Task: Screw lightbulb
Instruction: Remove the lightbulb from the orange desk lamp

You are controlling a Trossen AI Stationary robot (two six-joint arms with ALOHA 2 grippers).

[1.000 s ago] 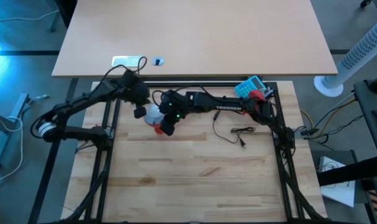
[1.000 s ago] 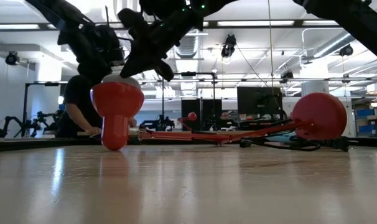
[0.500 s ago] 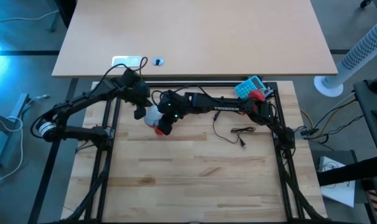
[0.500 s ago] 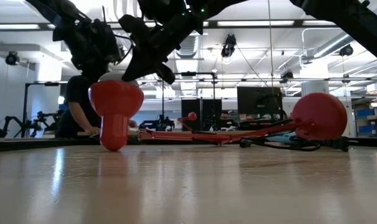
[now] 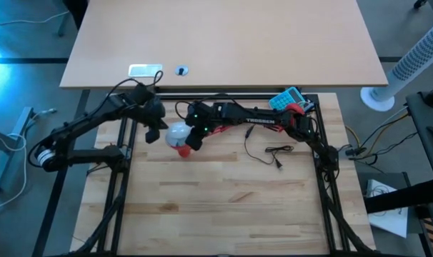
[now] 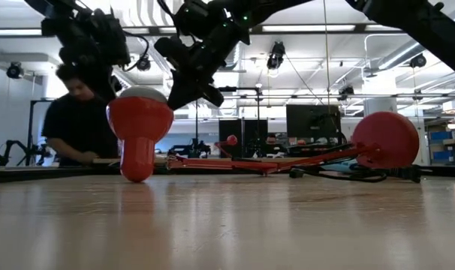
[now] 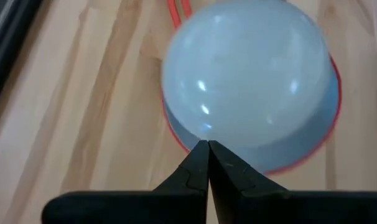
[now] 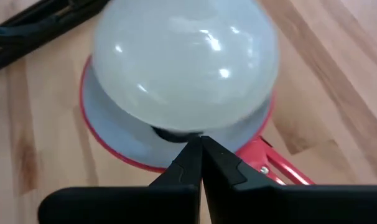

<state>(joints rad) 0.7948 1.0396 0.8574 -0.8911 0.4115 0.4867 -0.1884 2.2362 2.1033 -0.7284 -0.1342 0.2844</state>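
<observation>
1. Nearest in the low view, bare pale wooden table [image 6: 227,225] fills the lower half of the frame; on it at left of centre the red cone-shaped lamp shade [image 6: 140,124] points its mouth upward, with the small white rounded lightbulb [image 6: 143,93] seated in that mouth, only its dome showing.

2. The left gripper [image 5: 151,134], which half a second ago hung right over the shade, now sits off to the bulb's left in the high view, clear of it, with its claw fully closed on nothing. I take this as a release between turns, or the screwing being finished.

3. The right gripper [image 5: 194,143] has also drawn back, to the right of the bulb [image 5: 177,132]; its jaws are pinched together and hold nothing.

4. The wrist views show what the overhead one cannot: the bulb [image 7: 247,74] stands free, with each arm's closed fingertips [image 8: 200,149] just short of it. Whether its threads are fully home stays hidden inside the shade.

5. Farther off, the low view shows the round red lamp base [image 6: 385,139] at right and a person in a dark top [image 6: 77,120] behind the table.
</observation>
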